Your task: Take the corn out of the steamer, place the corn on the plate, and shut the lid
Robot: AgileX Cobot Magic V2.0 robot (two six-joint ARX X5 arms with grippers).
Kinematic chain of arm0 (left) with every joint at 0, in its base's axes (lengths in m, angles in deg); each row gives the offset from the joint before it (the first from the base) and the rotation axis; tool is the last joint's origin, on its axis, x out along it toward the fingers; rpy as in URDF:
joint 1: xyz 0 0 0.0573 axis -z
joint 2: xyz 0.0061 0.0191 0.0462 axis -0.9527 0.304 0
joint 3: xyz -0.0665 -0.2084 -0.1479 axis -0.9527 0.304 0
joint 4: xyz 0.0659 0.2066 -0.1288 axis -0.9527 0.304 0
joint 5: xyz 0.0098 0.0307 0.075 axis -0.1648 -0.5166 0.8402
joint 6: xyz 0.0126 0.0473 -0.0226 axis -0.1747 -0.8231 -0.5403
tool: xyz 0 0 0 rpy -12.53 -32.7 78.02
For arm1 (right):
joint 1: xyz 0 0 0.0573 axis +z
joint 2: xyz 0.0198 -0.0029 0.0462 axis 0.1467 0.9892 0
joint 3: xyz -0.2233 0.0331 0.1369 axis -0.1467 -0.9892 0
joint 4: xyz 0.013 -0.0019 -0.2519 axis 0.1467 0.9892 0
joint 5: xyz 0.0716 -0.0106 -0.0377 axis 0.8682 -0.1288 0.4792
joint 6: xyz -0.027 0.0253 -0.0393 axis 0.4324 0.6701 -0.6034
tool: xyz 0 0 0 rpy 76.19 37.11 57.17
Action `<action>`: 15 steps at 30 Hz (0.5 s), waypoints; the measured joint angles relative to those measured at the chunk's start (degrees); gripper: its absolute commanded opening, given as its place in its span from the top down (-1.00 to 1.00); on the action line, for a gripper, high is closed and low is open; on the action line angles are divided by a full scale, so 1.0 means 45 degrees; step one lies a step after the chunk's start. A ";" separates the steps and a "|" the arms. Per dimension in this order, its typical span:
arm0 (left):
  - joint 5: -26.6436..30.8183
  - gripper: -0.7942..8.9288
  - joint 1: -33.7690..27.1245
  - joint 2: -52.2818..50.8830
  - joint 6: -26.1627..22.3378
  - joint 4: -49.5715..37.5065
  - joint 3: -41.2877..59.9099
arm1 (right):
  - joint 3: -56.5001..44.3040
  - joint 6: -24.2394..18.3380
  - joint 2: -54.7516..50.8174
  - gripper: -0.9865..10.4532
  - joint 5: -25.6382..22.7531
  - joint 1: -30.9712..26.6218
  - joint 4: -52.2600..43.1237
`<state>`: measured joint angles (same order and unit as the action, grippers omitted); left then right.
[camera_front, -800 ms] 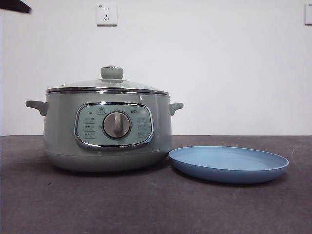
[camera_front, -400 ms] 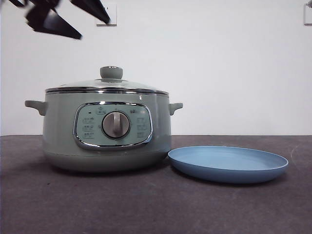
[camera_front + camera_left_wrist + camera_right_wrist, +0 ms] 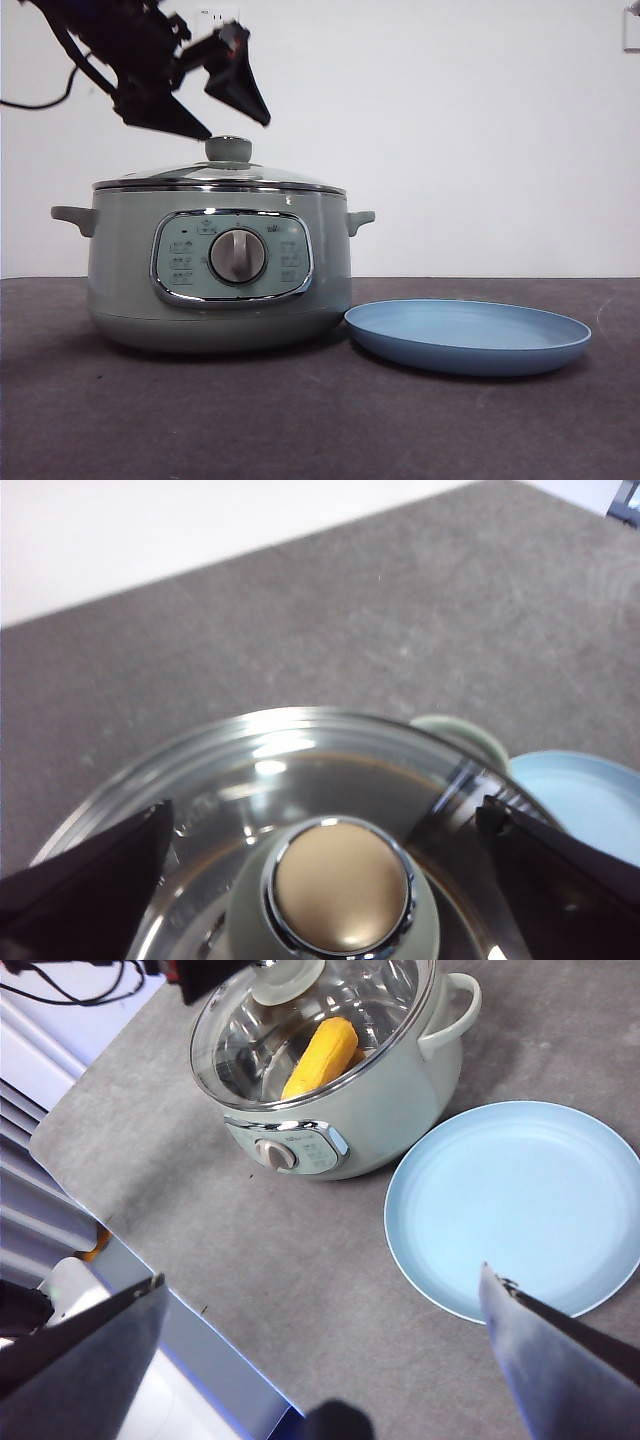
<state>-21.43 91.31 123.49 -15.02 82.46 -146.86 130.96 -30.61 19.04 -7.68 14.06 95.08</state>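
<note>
The pale green steamer (image 3: 120, 270) stands left of centre with its glass lid (image 3: 160, 175) on. My left gripper (image 3: 235, 128) hangs open just above the lid's knob (image 3: 228, 150), one jaw to each side of it and not touching. In the left wrist view the knob (image 3: 340, 885) sits between the spread jaws of the left gripper (image 3: 325, 810). Through the lid (image 3: 380, 1000) the right wrist view shows the yellow corn (image 3: 320, 1055) lying inside the steamer (image 3: 390, 1110). The light-blue plate (image 3: 468, 335) lies bare to the steamer's right. My right gripper (image 3: 320, 1285) is open, high above the table.
A wall socket (image 3: 218, 30) is behind the left arm. The table's near edge (image 3: 150, 1260) runs close to the steamer in the right wrist view, with cables (image 3: 60, 980) beyond the far corner. Open grey tabletop (image 3: 300, 420) lies in front.
The left arm has come down from the top left corner toward the right, and its open jaws now hang just over the lid's knob. Steamer, lid and plate are unmoved.
</note>
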 measured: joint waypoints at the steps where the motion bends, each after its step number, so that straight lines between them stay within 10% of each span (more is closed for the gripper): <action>1: 0.0029 -0.24 0.0044 0.0141 0.0000 0.0000 0.0000 | 0.0000 0.0000 0.0000 -0.22 0.0000 0.0000 0.0000; 8: 0.0554 -0.17 0.0214 0.0724 0.0000 -0.0015 0.0000 | 0.0000 0.0000 0.0000 -0.22 0.0000 0.0000 -0.0005; 15: 0.0913 0.61 0.0403 0.0743 0.0000 -0.0019 0.0000 | 0.0000 0.0000 0.0000 -0.22 -0.0019 0.0000 -0.0107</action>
<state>-17.32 93.12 126.84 -15.02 82.37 -146.86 130.96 -30.61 19.04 -7.77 14.06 94.60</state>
